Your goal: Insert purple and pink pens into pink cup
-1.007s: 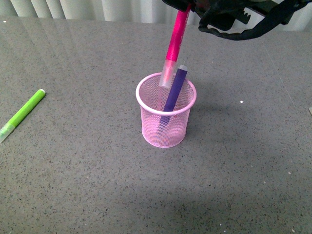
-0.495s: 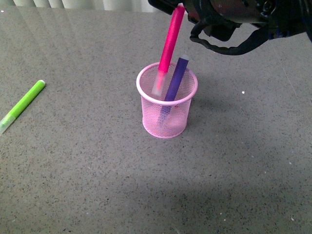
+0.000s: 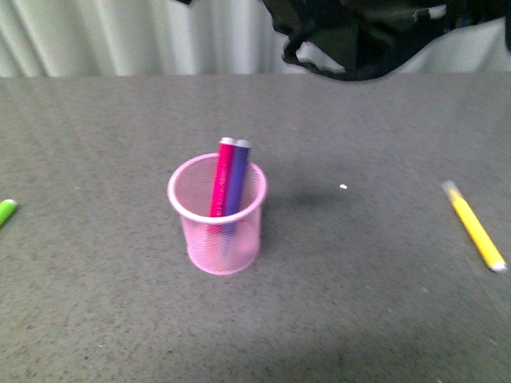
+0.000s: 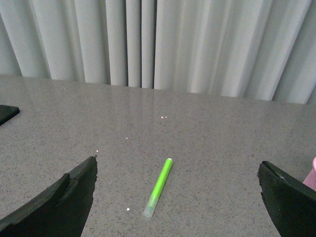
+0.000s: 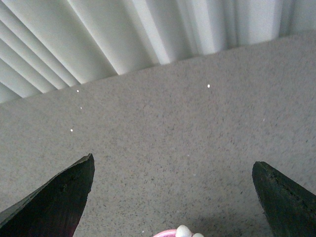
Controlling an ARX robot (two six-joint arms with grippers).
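Inside the pink cup (image 3: 217,214) on the bench (image 3: 359,279), the pink pen (image 3: 223,177) and purple pen (image 3: 237,179) lean side by side, tips above its rim. Both the right hand (image 5: 173,197) and left hand (image 4: 177,197) are spread wide, empty. My worry: the light mesh holder could tip if an arm brushes those tall pens.

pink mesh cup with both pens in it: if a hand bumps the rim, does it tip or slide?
Probably tips fairly easily. The pink cup is thin wire mesh, so likely light, and the pink pen and purple pen stick up past its rim, raising the weight. Both lean toward the far side, so a push that way looks riskiest. On the smooth table it might slide first.
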